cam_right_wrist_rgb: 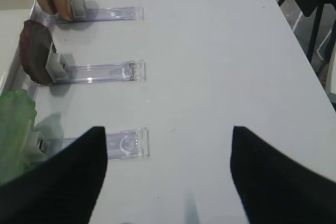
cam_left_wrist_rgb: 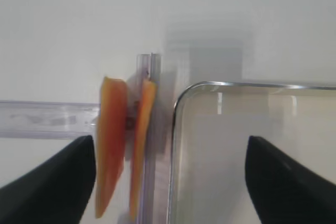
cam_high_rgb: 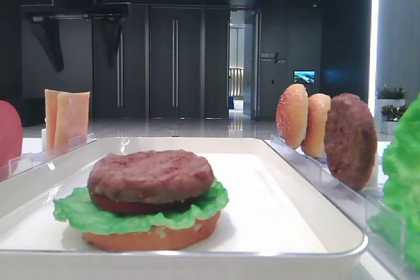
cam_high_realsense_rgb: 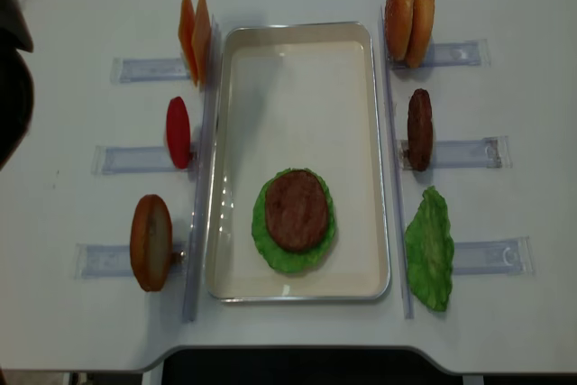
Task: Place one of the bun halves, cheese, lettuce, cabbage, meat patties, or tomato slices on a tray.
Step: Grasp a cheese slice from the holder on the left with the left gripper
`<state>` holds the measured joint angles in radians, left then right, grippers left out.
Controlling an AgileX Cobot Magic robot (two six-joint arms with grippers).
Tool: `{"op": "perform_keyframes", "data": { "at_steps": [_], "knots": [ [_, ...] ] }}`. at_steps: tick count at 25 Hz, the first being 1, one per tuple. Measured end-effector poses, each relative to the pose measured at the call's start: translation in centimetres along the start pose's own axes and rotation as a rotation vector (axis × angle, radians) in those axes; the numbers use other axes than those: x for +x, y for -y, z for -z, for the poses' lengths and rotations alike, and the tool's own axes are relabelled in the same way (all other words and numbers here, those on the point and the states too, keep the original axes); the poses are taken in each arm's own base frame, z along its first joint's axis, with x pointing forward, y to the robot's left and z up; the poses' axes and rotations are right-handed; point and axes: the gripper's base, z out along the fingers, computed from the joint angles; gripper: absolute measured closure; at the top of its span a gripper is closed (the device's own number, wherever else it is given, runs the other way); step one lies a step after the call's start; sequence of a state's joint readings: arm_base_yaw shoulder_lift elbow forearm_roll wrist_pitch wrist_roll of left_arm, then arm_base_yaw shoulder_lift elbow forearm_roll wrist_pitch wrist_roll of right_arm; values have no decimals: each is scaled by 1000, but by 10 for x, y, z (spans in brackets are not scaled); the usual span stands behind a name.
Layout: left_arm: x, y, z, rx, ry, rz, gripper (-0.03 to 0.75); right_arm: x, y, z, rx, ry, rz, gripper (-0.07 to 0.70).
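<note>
Hovering left claw (cam_left_wrist_rgb: 168, 182) wide | cheese (cam_left_wrist_rgb: 123, 145) racked beside tray (cam_left_wrist_rgb: 181, 129) | right claw (cam_right_wrist_rgb: 168, 171) part open

This looks like a demonstration area in a large commercial lobby or showroom, not a kitchen. Behind the white desk (cam_high_rgb: 39, 143) stand tall dark wall panels (cam_high_rgb: 174, 57), a glossy reflective floor (cam_high_rgb: 190, 126), a small lit screen (cam_high_rgb: 304, 77) and potted plants (cam_high_rgb: 392, 92). Glossy fake burger parts stand upright in clear plastic racks (cam_high_realsense_rgb: 451, 53) beside a white tray (cam_high_realsense_rgb: 297, 60).
</note>
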<state>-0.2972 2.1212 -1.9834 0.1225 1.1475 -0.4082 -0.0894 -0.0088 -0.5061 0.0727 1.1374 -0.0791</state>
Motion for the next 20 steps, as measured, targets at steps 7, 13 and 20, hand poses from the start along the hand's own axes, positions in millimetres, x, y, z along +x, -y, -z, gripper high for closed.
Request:
{"op": "perform_keyframes", "data": {
  "at_steps": [7,13,20],
  "knots": [
    [2,5,-15,13,-27,18,24,0,0,0,0,0,0,155],
    [1,6,-18,21,-17,21,24,0,0,0,0,0,0,155],
    [2,8,-25,29,-25,28,24,0,0,0,0,0,0,155]
  ]
}}
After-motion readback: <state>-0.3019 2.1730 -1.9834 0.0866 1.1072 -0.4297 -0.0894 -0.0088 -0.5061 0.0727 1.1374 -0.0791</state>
